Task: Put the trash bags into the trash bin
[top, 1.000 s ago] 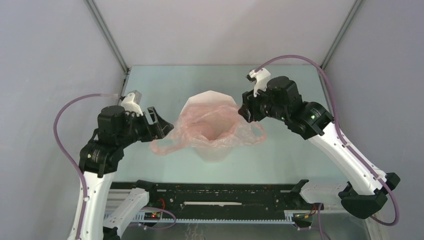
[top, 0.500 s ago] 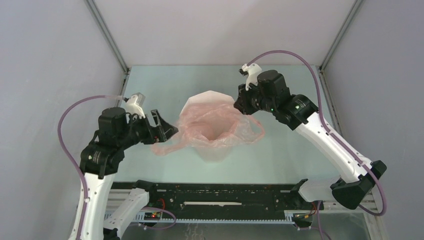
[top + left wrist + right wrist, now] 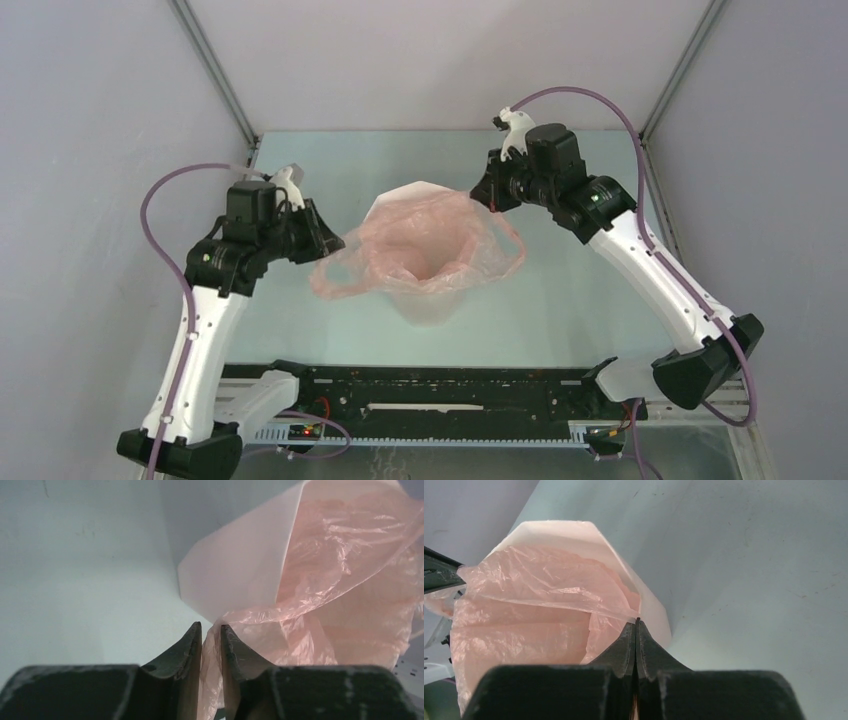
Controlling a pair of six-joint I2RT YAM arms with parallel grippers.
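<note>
— Where's the bag (image 3: 415,250)?
— Draped over the bin's (image 3: 432,308) mouth, sagging inside. I'm holding opposite edges so the opening spreads across the rim.
— Grippers?
— Left gripper (image 3: 211,627) is nearly closed, with film pinched between. Right gripper (image 3: 637,624) is pressed tight at the far-right rim, apparently on film. Both wrists angle inward.

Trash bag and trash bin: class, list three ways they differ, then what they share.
Colour: the trash bag is translucent pink; the trash bin is opaque white. Surface: the trash bag is wrinkled and glossy; the trash bin has flat, angular facets. Pose: the trash bag drapes limply over the rim; the trash bin stands upright. Shared: both are pale and open upward.
</note>
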